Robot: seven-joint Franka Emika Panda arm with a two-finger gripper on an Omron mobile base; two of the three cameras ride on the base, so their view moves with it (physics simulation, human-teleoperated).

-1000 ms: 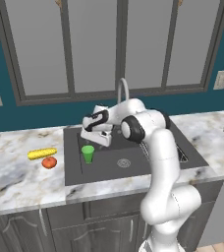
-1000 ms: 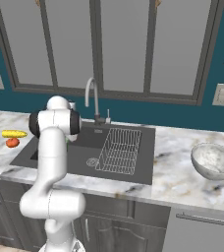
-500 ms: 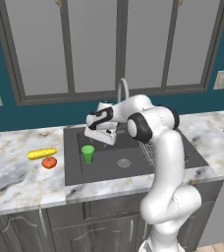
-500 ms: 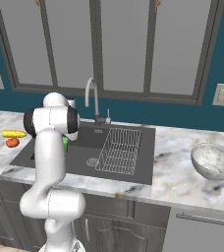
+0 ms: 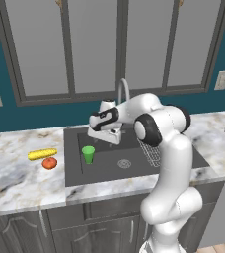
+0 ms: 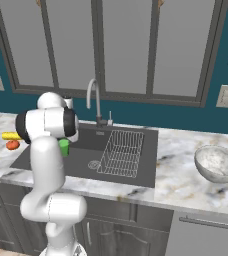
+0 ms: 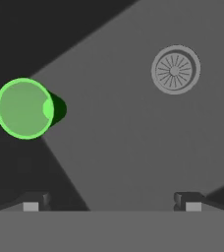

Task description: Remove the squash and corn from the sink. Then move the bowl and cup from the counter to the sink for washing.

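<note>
Two base cameras split the scene: the right base view takes in the bowl point(image 6: 218, 163) standing upright on the tabletop point(image 6: 178, 175) well to the right of the sink point(image 6: 83, 162), while the left base view catches only its rim at the frame edge. Left base view gives the corn point(image 5: 42, 154) and squash point(image 5: 49, 163) lying just beside each other on the tabletop left of the sink, apart from its edge. Cup point(image 5: 88, 154) stands upright on the sink floor near the left wall. Hand view looks straight down: cup mouth at left, drain point(image 7: 175, 70) well apart at upper right, bare floor between. Gripper point(image 5: 104, 136) hovers above the basin beside the cup, fingers point(image 7: 31, 203) spread fully wide, holding nothing.
</note>
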